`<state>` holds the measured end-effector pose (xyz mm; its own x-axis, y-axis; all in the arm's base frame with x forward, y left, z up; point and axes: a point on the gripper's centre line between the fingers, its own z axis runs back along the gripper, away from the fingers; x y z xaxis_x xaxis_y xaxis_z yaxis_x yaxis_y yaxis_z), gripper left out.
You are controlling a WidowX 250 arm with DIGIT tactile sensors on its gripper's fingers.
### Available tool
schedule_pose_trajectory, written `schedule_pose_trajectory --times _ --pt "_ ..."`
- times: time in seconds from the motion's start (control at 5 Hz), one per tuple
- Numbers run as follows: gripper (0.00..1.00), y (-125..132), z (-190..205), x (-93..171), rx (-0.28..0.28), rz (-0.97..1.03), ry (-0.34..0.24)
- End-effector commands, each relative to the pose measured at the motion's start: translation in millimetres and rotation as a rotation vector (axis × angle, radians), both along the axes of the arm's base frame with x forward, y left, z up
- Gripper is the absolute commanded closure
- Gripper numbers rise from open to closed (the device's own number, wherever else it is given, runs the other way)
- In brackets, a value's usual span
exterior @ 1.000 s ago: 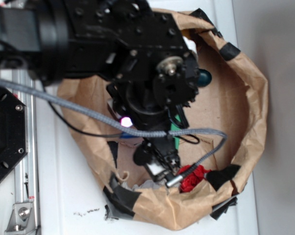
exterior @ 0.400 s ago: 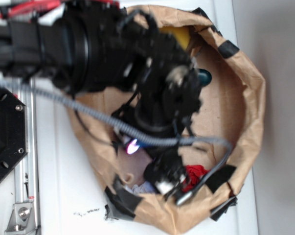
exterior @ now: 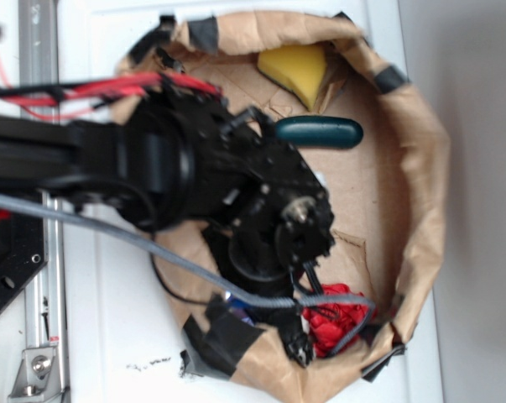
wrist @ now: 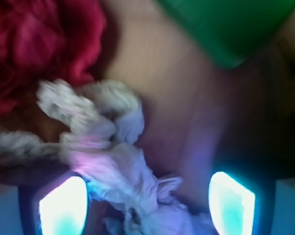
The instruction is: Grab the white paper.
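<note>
**Q:** Two views are supplied; what does the exterior one show?

**A:** Seen from above, the black arm reaches from the left into a brown paper lining patched with black tape. The gripper sits low at the near rim of the lining, just beside a red wad on its right. A yellow wedge lies at the far side, and a dark teal oblong object lies below it, just beyond the arm. A grey cable runs across the arm. The white paper is hidden under the arm in this view.

**Q:** And the wrist view?

**A:** Blurred, but legible. The white paper fills the lower centre, a lumpy, creased wad tinted violet by the glowing fingertips at lower left and lower right. The red wad sits at upper left, touching the paper's upper edge. A green block occupies the upper right, apart from the paper.

**Q:** What is the state of the pincer?

**A:** Its jaws stand wide apart. The paper lies between them, close against the left fingertip and reaching the right at the bottom edge; nothing is clamped.
</note>
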<state>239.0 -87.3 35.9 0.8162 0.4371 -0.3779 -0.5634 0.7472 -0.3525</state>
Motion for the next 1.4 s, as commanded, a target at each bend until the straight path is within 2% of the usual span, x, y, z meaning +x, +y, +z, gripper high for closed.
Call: schedule_pose_trajectory --times 0.0,0.4,0.6,1.0,1.2 --pt "1.0 -28 -11 -23 0.002 -0.054 0.025" --pt "1.0 -15 -2 -17 0.023 -0.058 -0.037" --pt "1.0 10 17 -7 0.055 -0.051 -0.108" --pt "1.0 79 62 27 0.182 0.019 -0.312" --pt "1.0 88 71 31 0.201 0.016 -0.348"
